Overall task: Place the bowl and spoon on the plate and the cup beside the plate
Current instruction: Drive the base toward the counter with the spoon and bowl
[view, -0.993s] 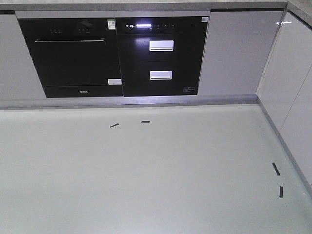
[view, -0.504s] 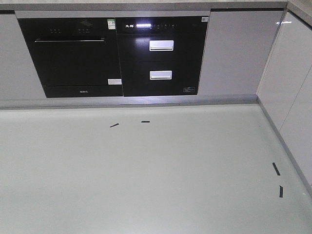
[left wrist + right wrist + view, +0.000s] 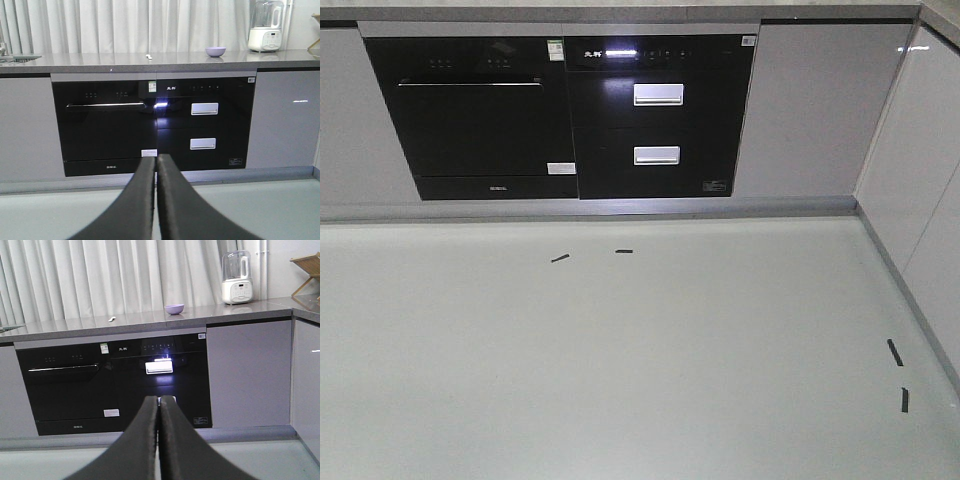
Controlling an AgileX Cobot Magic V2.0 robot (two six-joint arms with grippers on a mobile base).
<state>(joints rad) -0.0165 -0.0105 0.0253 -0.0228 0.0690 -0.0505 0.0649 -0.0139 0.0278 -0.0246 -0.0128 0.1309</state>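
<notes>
The exterior view shifted a bit. Only wrist views show the bowl [image 3: 215, 51] and spoon [image 3: 148, 57] on the counter [image 3: 75, 61]. Closed and empty: left gripper [image 3: 155, 159], right gripper [image 3: 160, 400].

Def a home kitchen imo. Straight ahead of the left gripper [image 3: 155, 159] there's a built-in black oven [image 3: 105, 127] w/ a drawer appliance [image 3: 205, 125] right beside it, glossy grey cabinet doors [image 3: 282, 120] either side, long grey counter [image 3: 100, 62] on top. Above the right gripper [image 3: 159, 399], further back: a bowl [image 3: 174, 309] on the counter, blender-type machine [image 3: 236, 277] & wooden dish rack [image 3: 306, 270] off to its right, curtains [image 3: 100, 275] behind.
</notes>
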